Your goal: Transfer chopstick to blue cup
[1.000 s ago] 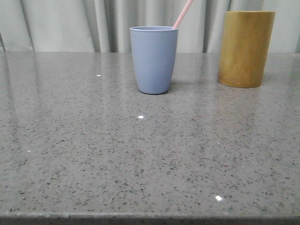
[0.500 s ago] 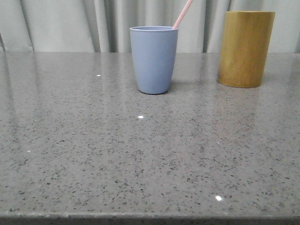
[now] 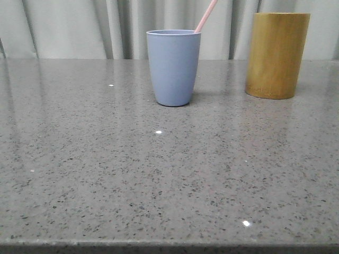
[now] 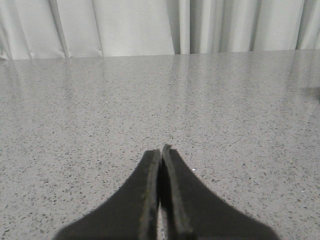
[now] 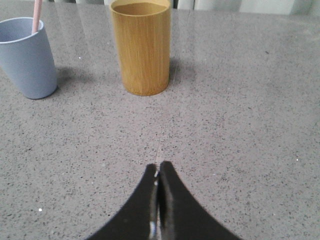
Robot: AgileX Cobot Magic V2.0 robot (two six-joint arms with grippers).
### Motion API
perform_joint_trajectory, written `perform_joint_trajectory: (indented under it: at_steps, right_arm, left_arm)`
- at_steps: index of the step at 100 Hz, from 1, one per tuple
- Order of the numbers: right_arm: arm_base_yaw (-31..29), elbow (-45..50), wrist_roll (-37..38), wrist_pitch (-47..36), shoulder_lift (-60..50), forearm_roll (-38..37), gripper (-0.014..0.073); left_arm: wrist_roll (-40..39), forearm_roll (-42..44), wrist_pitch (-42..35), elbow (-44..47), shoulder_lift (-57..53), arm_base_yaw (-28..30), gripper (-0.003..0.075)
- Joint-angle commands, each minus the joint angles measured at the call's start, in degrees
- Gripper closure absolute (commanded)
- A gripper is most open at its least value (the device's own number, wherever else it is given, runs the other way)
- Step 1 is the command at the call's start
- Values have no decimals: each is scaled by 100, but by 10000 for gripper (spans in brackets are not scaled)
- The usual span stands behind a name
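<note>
Up close, the dark left gripper [image 4: 160, 152] and dark right gripper [image 5: 158, 169] are seen pressed closed, nothing held, above the speckled grey table [image 3: 159, 174]. Farther off, the thin pale pink chopstick [image 3: 206, 15], its top cut off, is seen leaning inside the matte greyish-blue cup [image 3: 174, 66], beside a tan bamboo cylinder [image 3: 277, 55]; its lower end is hidden.

Light was bright, even, diffuse. Glossy countertop [image 3: 169, 174] carried small white glare specks and pale reflected streaks below the curtain [image 3: 74, 29]. Blue cup [image 3: 174, 67] and bamboo cylinder [image 3: 277, 55] cast soft, short shadows at their bases. Front view sharp; wrist views slightly soft, esp. the dark fingers [image 4: 147, 200] up close.
</note>
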Motion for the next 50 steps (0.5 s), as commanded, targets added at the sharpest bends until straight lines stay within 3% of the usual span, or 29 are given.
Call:
perform_joint_trajectory:
  at_steps: [1,27,50]
  right_arm:
    - [-25,274,-37,-778,-357,-169,662]
    - [-498,1675,-41,-1747,-1660,-170,662]
    - [-1009,2318,-63,-2284,-1598,-176,662]
  left_arm:
    - [-56,-64,-483,56,-192,0,739]
    - [-56,-64,-483,56,-192,0,739]
    - [-56,-64,-483,56,-192,0,739]
